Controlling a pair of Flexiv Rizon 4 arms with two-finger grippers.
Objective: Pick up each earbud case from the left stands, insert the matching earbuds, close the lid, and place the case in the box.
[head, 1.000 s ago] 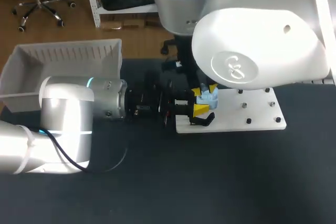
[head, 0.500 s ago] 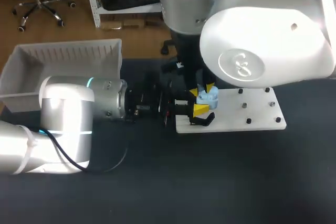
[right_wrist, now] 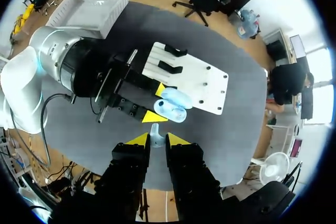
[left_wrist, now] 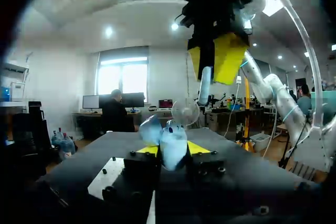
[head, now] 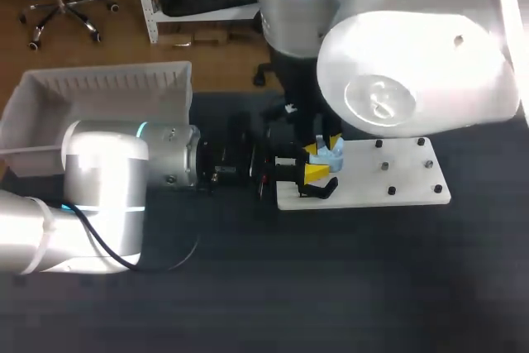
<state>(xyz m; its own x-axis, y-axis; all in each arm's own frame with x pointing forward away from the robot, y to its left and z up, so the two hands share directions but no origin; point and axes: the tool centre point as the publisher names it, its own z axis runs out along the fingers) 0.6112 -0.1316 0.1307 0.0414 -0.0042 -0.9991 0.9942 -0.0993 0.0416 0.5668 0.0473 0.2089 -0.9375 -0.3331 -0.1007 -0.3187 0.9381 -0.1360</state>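
At the board's (head: pixel 405 188) nine o'clock edge, the left hand (head: pixel 317 161) clamps the open case (head: pixel 333 153); above, the right hand (right_wrist: pixel 154 139) pinches an earbud (right_wrist: pixel 154 129).

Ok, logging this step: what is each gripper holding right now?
Left gripper: shut on the open earbud case.
Right gripper: shut on an earbud.
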